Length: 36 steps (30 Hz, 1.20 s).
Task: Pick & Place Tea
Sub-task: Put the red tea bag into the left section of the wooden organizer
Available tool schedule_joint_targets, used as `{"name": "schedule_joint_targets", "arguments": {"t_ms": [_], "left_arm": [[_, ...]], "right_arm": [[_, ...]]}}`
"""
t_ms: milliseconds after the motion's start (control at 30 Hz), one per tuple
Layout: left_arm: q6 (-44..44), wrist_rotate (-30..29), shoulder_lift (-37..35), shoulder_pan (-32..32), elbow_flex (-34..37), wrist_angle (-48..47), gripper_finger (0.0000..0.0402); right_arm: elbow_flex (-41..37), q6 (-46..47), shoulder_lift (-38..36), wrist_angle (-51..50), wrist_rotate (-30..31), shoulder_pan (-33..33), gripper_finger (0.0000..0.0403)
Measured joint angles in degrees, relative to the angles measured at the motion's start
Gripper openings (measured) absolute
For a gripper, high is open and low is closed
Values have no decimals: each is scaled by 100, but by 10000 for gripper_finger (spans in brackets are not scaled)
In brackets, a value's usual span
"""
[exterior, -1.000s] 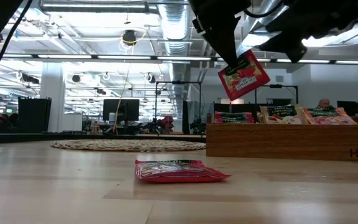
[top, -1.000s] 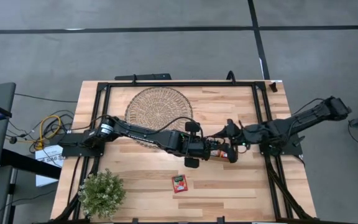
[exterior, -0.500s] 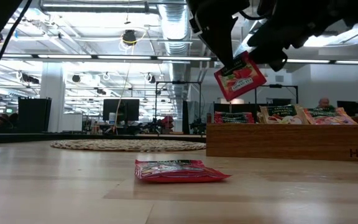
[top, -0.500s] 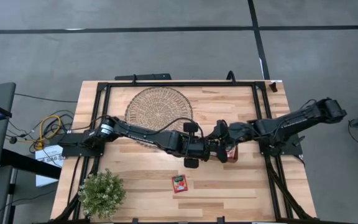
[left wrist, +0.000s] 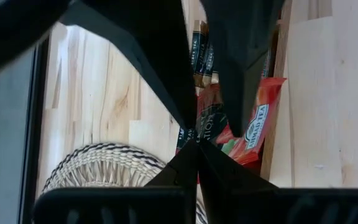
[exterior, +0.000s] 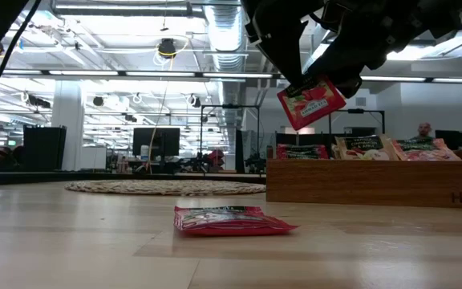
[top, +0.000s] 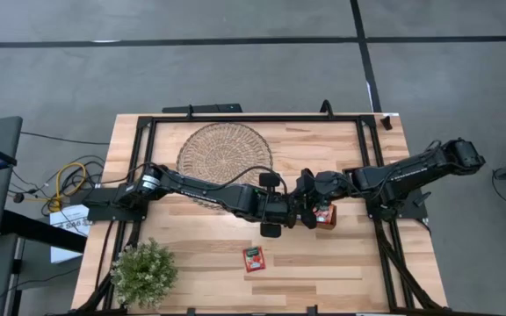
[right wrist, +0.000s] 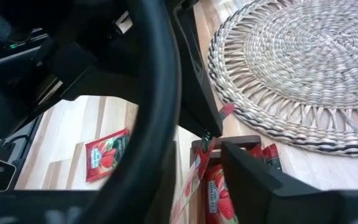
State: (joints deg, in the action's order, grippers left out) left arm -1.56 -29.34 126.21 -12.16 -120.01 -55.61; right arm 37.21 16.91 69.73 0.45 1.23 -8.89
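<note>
Both arms meet at mid-table, right above the wooden tray (exterior: 375, 183). The left gripper (top: 308, 213) has its jaws pressed together on the top corner of a red tea sachet (exterior: 312, 102), which hangs tilted in the air, clear of the tabletop (exterior: 95, 241), in the low view. The left wrist view shows the same red sachet (left wrist: 253, 124) pinched at the point where the 2 dark fingers (left wrist: 191, 155) come together.

The right gripper (top: 316, 198) is in close, its dark body touching the sachet's upper edge from the far side in the low view. Its jaws stand on either side of the packet, but I cannot tell whether they are spread or already pinching. From the right wrist view the sachet (right wrist: 197, 171) shows edge-on between the fingers (right wrist: 266, 177).

Down on the table, a second red sachet (exterior: 229, 220) lies flat on the wood, in front of the tray and well apart from both grippers; the high view places it (top: 254, 258) nearer the front edge. More sachets (exterior: 359, 148), red and beige, stand upright in the tray's compartments. The round wicker mat (top: 225, 152) sits toward the back, and a small green plant (top: 144, 273) sits at the front left corner.
</note>
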Motion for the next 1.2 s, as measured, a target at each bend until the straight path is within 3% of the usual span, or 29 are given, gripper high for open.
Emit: {"name": "schedule_joint_targets", "arguments": {"t_ms": [267,600,900,1200], "left_arm": [[-46,7,-5,-1,0,-2,0],[-77,-16,-11,-33,0,-38,0],[-134,-413,-13,-104,-2,-403,4],[-261,-407,-17,-180,-2,-747,80]], "right_arm": [[0,-67,-33,-7,17,37,8],[0,129,-33,2,266,29,1],[0,450,-33,89,634,11,0],[-7,676,-33,157,721,13,0]]}}
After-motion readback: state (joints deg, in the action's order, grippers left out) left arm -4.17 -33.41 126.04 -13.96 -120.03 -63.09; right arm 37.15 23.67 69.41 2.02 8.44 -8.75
